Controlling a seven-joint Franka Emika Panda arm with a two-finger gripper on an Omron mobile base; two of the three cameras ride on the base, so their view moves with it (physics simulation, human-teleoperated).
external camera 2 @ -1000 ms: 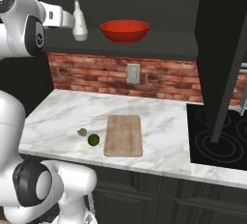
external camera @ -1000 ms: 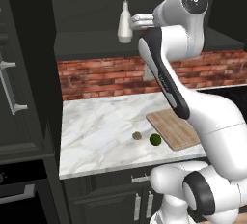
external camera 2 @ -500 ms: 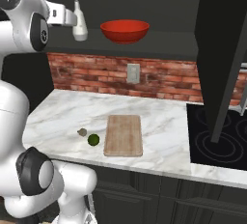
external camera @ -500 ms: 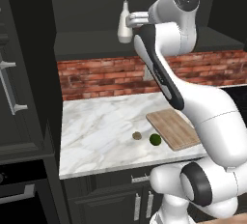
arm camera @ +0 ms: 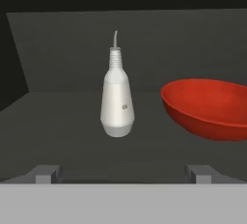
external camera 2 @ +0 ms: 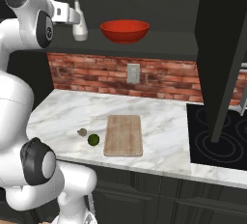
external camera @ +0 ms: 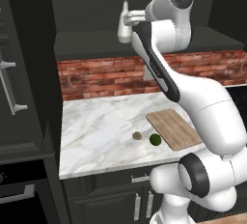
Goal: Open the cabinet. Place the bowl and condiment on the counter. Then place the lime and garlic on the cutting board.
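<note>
bowl (arm camera: 207, 107): right rim cut off (hand view) | cutting board (external camera: 173, 129): all corners visible (right base view)

The white bottle (arm camera: 117, 103) stands upright in the open cabinet (external camera 2: 159, 42) beside the red bowl (external camera 2: 124, 30). Lime (external camera 2: 93, 140) and garlic (external camera 2: 82, 132) lie on the tabletop (external camera 2: 164, 121) left of the board (external camera 2: 124, 134).
</note>
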